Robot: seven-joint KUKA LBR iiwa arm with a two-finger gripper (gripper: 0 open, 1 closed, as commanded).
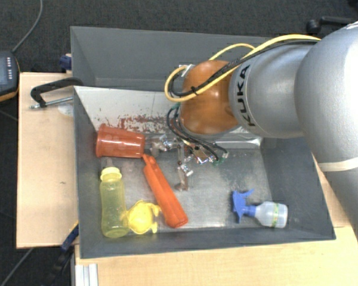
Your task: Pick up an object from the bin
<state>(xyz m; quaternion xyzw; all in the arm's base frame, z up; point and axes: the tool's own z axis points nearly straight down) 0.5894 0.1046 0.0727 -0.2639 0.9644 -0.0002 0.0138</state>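
Reaching in: grey arm [286,88] enters from the right; its orange wrist cover [206,97], looped with yellow and black cables, sits above the bin's back half.
Bin: grey metal bin [289,159], sloped walls, flat floor. Five loose things, one of each kind, lying spread out, not heaped.
Gripper: gripper [183,162] hangs under the orange cover, low over bare floor at mid-bin. Released or clenched: cannot tell.
Nearest things: upper end of the orange stick just left of the gripper; red cup near, up and to the left. Contact with either: cannot tell.
Red cup [119,143]: count 1. On its side by the back wall, left half.
Yellow bottle [112,204]: count 1. Lying along the left wall, cap toward the back.
Orange stick [165,192]: count 1. Long, running diagonally from just below the cup to front centre.
Spray bottle [262,212]: count 1. Small, clear, blue trigger head, front right, well apart from the gripper.
Yellow lump [142,217]: count 1. Front left, just beside the bottle's base, near the stick's lower end.
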